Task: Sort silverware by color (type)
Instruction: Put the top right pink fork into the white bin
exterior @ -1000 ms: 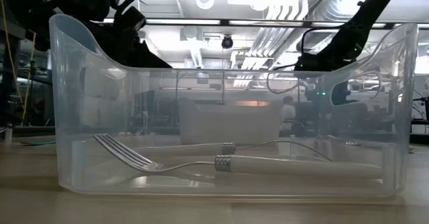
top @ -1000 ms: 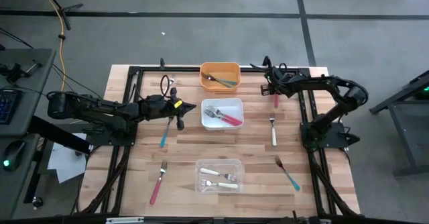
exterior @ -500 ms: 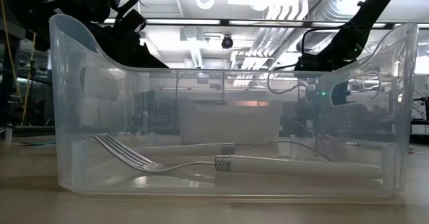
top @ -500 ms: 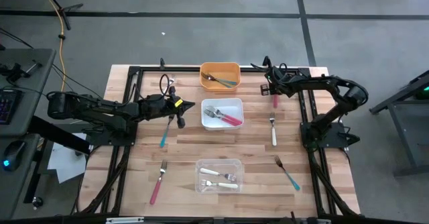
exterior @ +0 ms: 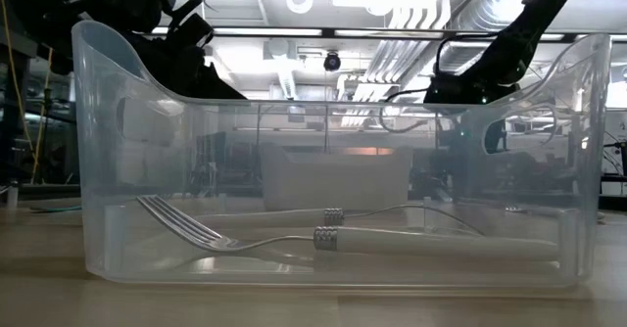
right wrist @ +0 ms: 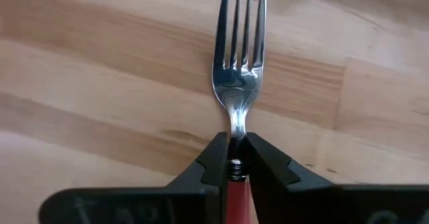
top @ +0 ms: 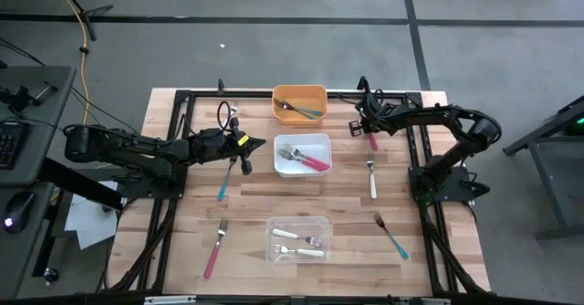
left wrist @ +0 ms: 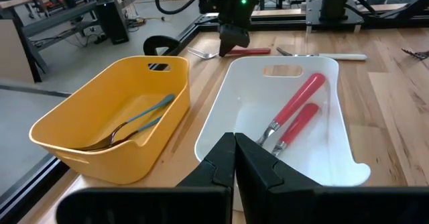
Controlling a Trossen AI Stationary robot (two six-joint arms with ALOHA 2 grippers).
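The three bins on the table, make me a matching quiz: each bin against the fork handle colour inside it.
Column one:
1. orange bin
2. white bin
3. clear bin

Column two:
A. white handles
B. teal handles
C. pink-red handles

Pairs: 1-B, 2-C, 3-A.

Twelve forks [top: 372, 179], three bins [top: 299, 101]

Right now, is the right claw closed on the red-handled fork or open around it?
Shut on it. In the right wrist view the right claw pinches the red-handled fork at its neck, with no gap either side.
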